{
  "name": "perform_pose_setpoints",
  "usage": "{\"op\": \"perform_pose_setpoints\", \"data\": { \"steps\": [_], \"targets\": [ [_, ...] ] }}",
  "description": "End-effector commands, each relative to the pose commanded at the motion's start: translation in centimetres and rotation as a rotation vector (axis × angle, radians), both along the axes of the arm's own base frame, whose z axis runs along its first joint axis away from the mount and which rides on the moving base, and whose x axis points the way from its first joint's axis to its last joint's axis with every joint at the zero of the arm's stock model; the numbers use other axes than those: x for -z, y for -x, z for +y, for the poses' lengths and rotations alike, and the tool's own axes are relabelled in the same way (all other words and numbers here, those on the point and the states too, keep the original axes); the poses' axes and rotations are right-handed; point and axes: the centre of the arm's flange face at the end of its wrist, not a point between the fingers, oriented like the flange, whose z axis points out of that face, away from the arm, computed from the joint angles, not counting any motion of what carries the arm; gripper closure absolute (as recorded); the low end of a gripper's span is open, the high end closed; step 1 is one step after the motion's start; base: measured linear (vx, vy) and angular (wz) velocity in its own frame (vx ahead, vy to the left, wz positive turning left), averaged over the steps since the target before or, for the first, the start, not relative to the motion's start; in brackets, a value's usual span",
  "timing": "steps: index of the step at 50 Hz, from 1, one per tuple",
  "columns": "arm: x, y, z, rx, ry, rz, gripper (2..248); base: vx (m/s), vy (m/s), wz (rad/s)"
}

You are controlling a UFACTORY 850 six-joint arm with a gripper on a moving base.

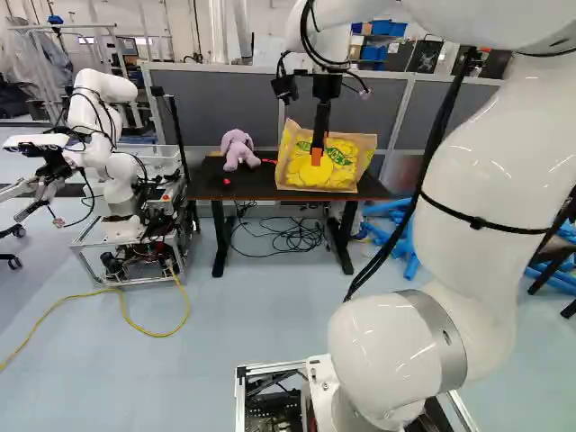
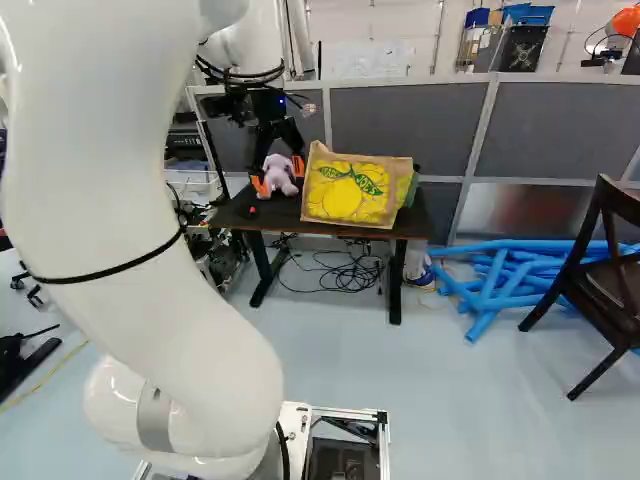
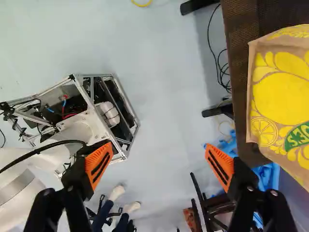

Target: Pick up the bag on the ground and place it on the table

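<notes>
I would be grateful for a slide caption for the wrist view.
Open gripper, floor showing between its fingers, yellow-printed bag on the dark table alongside.

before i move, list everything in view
bag: 1, brown and yellow, on table
plush toy: 1, purple, beside bag
small thing: at least 1, red, on table
table: 1, dark, before partition
cables: several, black, under table
another robot: 1, white, beside table
long cable: 1, yellow, on floor
tubes: several, blue, beside table
chair: at least 1, brown, by tubes
partition: 1, grey, behind table
arm: 1, white, on base
gripper: 1, black-orange, open, before table
</notes>
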Motion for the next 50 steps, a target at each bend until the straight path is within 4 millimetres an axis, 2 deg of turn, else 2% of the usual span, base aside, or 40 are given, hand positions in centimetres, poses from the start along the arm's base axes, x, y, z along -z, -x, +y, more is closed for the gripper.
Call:
{"op": "perform_pose_setpoints", "data": {
  "steps": [23, 50],
  "targets": [
    [1.3, 0.2, -0.1, 0.042, -0.003, -0.047, 3, 0.000, 0.000, 0.000],
    [4.2, 0.7, -0.2, 0.133, -0.016, -0.148, 3, 0.000, 0.000, 0.000]
  ]
}}
